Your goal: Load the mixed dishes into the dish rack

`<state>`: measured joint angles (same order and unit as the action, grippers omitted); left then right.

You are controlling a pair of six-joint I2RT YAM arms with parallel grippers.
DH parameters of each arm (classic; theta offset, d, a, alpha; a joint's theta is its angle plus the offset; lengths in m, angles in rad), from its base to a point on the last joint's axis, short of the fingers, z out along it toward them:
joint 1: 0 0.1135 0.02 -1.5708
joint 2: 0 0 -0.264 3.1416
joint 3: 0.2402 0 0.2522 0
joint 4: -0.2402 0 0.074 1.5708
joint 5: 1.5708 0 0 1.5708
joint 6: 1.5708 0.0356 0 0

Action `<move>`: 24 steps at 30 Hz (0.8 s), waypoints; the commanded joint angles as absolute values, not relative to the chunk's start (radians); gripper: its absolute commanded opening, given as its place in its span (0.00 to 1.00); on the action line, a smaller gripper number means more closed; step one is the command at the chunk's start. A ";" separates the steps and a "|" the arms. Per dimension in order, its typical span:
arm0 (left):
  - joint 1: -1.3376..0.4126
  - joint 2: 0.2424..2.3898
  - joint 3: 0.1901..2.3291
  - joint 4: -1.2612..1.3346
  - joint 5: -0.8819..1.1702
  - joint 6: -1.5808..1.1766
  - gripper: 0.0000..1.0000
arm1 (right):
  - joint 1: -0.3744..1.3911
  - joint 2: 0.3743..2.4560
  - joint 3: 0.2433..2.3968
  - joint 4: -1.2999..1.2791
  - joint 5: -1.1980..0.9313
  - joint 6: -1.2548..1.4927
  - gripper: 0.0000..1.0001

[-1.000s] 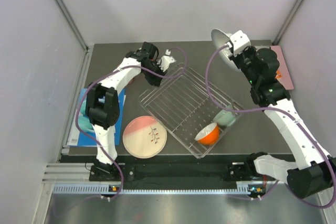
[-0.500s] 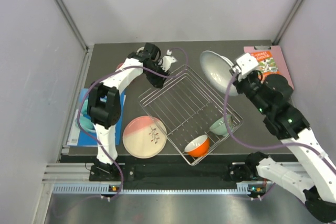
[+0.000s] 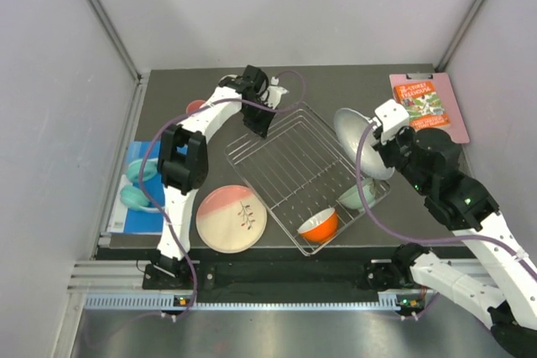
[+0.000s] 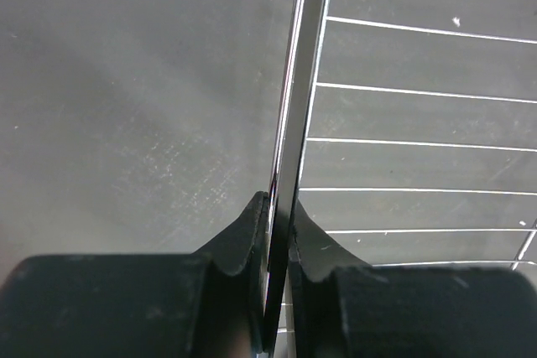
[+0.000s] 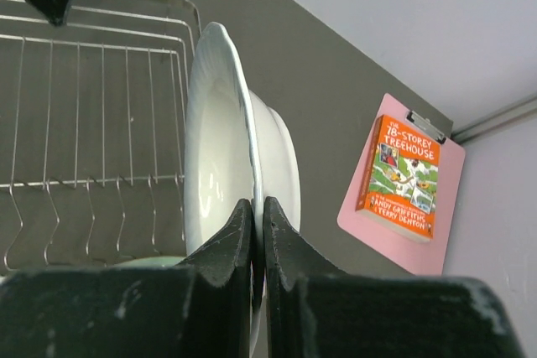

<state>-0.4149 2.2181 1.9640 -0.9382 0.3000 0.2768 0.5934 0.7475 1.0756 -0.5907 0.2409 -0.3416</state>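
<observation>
The chrome wire dish rack lies at an angle mid-table. An orange bowl and a mint-green bowl sit at its near end. My left gripper is at the rack's far corner, shut on the rim bar, which runs between the fingers. My right gripper is shut on the edge of a pale grey-white plate, held on edge over the rack's right side; the plate stands upright. A pink-and-cream plate lies flat left of the rack.
A small pink-red dish sits at the far left. Teal headphones lie on a blue book at the left edge. An orange book on a pink clipboard lies at the far right. Grey walls enclose the table.
My right arm has brought the plate down and toward the near side, from above the far right corner to the rack's right side. The rack has shifted and its bowls slid. My left gripper re-shut on the rim.
</observation>
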 commanded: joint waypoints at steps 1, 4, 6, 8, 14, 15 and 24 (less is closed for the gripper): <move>-0.411 2.276 2.006 -0.922 0.252 0.156 0.10 | 0.601 0.739 1.108 -0.423 0.285 -0.386 0.00; -0.411 2.293 2.017 -0.914 0.230 0.141 0.09 | 0.601 0.747 1.094 -0.417 0.290 -0.420 0.00; -0.411 2.301 2.025 -0.911 0.230 0.130 0.09 | 0.601 0.749 1.080 -0.410 0.290 -0.454 0.00; -0.410 2.315 2.031 -0.913 0.235 0.121 0.10 | 0.601 0.755 1.069 -0.394 0.294 -0.480 0.00; -0.408 2.330 2.040 -0.908 0.227 0.112 0.10 | 0.601 0.782 1.013 -0.339 0.321 -0.535 0.00; -0.408 2.333 2.049 -0.910 0.222 0.112 0.10 | 0.601 0.787 0.994 -0.327 0.322 -0.543 0.00; -0.396 2.387 2.111 -0.911 0.215 0.078 0.11 | 0.595 0.870 0.989 -0.270 0.339 -0.626 0.00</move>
<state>-0.4152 2.3104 2.1075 -0.9756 0.3183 0.2005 0.5926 0.8692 0.9573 -0.4297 0.3157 -0.5846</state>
